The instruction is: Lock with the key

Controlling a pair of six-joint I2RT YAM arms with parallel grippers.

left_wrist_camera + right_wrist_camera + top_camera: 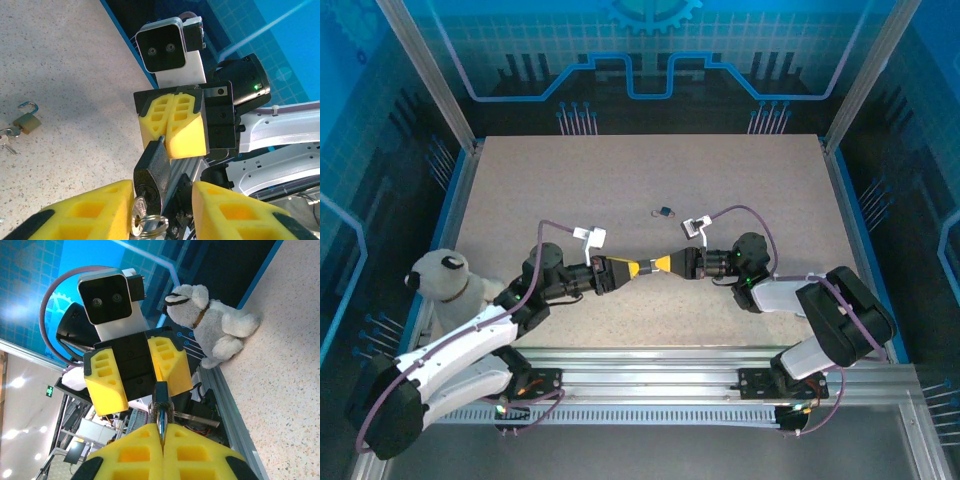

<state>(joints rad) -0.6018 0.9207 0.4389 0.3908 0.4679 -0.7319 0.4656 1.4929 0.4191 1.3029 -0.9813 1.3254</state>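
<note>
A black padlock [152, 172] hangs in the air between my two grippers over the middle of the table [647, 267]. My right gripper [162, 432] is shut on its upper end, its pads pressed together around it. A silver key [137, 212] on a ring sits in the keyhole at the padlock's lower end. My left gripper [162, 212] faces the right one with its jaws apart around the key. One of its pads touches the key and the other stands clear of it. In the top view the left gripper [630, 269] and the right gripper [662, 265] meet tip to tip.
A small brass padlock [27, 121] with its shackle open and keys beside it lies on the table [664, 211] behind the grippers. A plush dog [445, 280] sits at the table's left edge beside the left arm. Blue walls enclose the table.
</note>
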